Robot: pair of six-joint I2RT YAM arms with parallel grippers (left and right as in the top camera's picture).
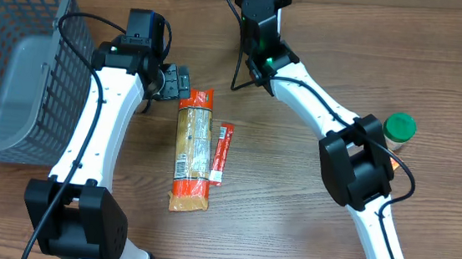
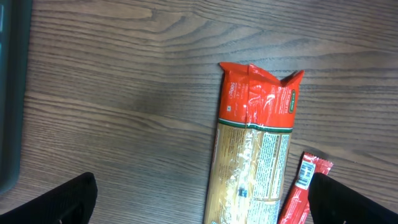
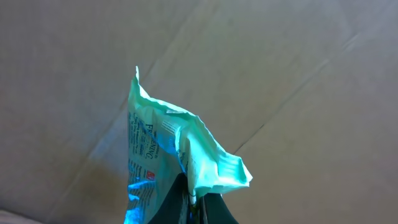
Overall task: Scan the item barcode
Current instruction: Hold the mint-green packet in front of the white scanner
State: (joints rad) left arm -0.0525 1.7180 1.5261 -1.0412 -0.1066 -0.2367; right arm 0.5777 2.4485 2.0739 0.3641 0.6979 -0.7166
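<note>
The right gripper [image 3: 196, 200] pinches a teal packet [image 3: 177, 152] aloft, seemingly mid-scan (left gripper [image 1: 170, 82] gapes empty); pasta bag [image 1: 193, 147] and sachet [image 1: 222, 152] probably next.

- Table [image 1: 292, 194]: brown wood-grain top, bearing all items listed below.
- Mesh basket [image 1: 17, 86]: grey, stands at the left edge of the table.
- Long packet [image 1: 193, 147]: lies flat near the centre, clear middle with orange ends.
- Red sachet [image 1: 221, 152]: narrow, lies flat just beside the long packet, roughly parallel to it.
- Green-lidded jar [image 1: 399, 130]: stands upright at the right, well apart from the packets.
</note>
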